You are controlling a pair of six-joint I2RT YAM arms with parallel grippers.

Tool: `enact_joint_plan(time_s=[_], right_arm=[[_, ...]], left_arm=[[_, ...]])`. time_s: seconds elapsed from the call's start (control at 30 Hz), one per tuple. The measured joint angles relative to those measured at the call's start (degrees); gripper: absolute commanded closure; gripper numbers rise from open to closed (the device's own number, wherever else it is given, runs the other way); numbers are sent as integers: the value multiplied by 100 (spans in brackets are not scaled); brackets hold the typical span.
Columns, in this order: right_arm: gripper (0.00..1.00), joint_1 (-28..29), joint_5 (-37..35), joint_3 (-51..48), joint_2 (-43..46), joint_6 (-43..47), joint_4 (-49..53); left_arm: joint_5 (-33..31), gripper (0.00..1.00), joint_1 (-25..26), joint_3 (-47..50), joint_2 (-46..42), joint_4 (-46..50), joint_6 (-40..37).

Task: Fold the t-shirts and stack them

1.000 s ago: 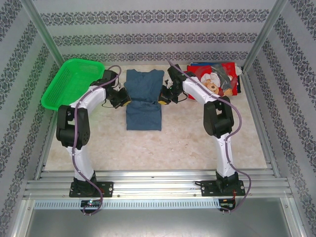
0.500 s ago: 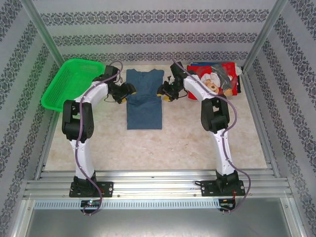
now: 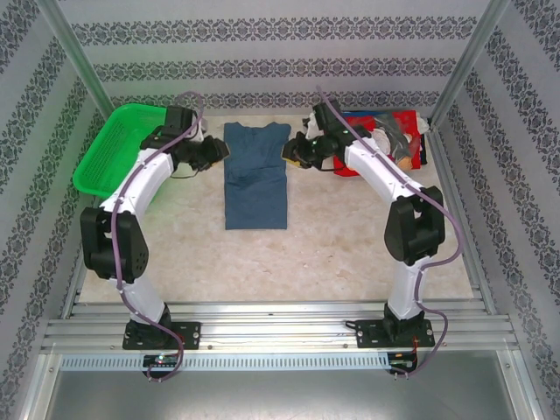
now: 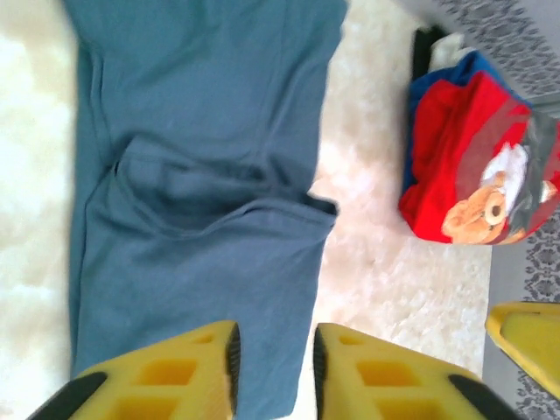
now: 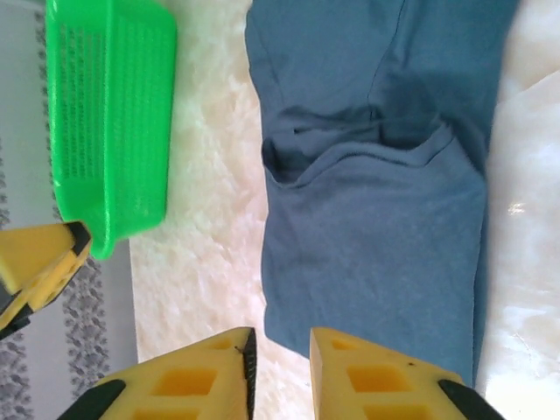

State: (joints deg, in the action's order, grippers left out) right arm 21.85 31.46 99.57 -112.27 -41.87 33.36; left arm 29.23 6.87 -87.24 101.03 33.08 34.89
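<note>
Lying flat at the far middle of the surface (image 3: 289,254), the blue t-shirt (image 3: 255,179) has its sleeves tucked in. It looks long, thin and ready for its next fold. The red teddy-bear shirt (image 3: 398,136) waits on the folded pile at the far right. The left claw (image 3: 213,154) sits by the blue shirt's left edge and the right claw (image 3: 291,154) by its right edge. Each claw is open just a crack and holds nothing.
</note>
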Motion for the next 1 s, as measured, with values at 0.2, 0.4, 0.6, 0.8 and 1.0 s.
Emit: enact_joint_plan(time_s=[0.2,0.4,0.6,0.8,1.0], right_arm=[[93,280,74,-131,-708,-236,-363],[95,457,107,-485,-931,-479,-737],[96,505,122,-721,-1036,-614,-1075],[97,621,122,-1029,-1185,-627,-1263],[98,719,120,-1360,-1189,-623,-1303]], left_arm=[[-9,89,243,417,697,164,-48],[15,90,378,280,1303,205,-48],[-120,84,470,-33,1749,153,-17],[-339,83,470,-684,2238,-92,136],[-428,82,470,-1346,2669,-238,203]])
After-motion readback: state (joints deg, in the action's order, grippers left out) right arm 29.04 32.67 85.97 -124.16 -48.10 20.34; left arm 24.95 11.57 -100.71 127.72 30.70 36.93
